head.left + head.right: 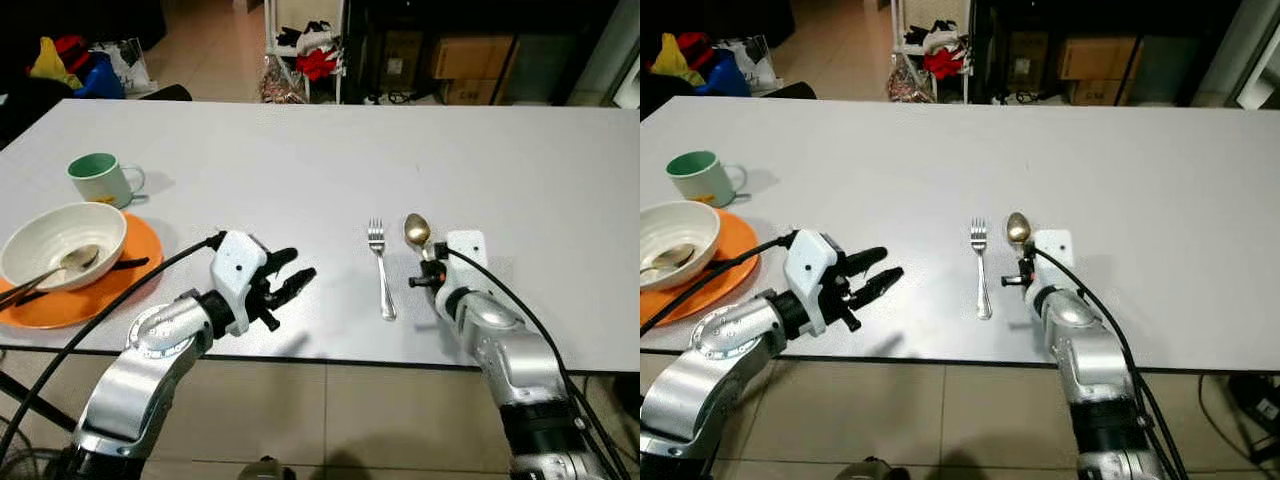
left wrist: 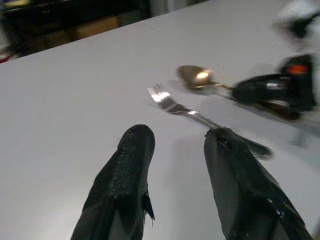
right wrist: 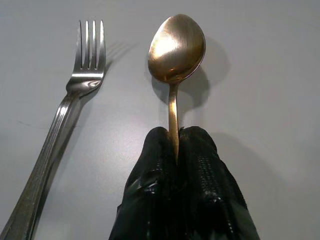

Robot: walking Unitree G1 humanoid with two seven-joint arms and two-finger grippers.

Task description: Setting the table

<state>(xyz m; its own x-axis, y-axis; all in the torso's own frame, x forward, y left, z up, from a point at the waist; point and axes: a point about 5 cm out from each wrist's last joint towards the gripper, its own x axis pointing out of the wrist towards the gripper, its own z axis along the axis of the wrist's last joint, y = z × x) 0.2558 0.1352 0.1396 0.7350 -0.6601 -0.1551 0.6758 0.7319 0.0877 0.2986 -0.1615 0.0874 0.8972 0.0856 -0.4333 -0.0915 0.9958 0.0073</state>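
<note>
Two pieces of cutlery sit near the worktop's front edge: fork (image 1: 381,268) flat, gold spoon (image 3: 175,55) just beside it, handle clamped between the right claw (image 3: 176,147) fingers, bowl end pointing toward the far edge. Left claw (image 1: 288,277) hovers w/ fingers apart, nothing in it, over the front edge between fork and orange plate (image 1: 78,298). Risks: grip is on the thin handle only, so spoon may twist or skid on release & end up crooked vs the fork. A sideways pull-out could knock the fork. Bowl (image 1: 60,243) and mug (image 1: 100,178) lie well apart at the left edge, prob safe.
</note>
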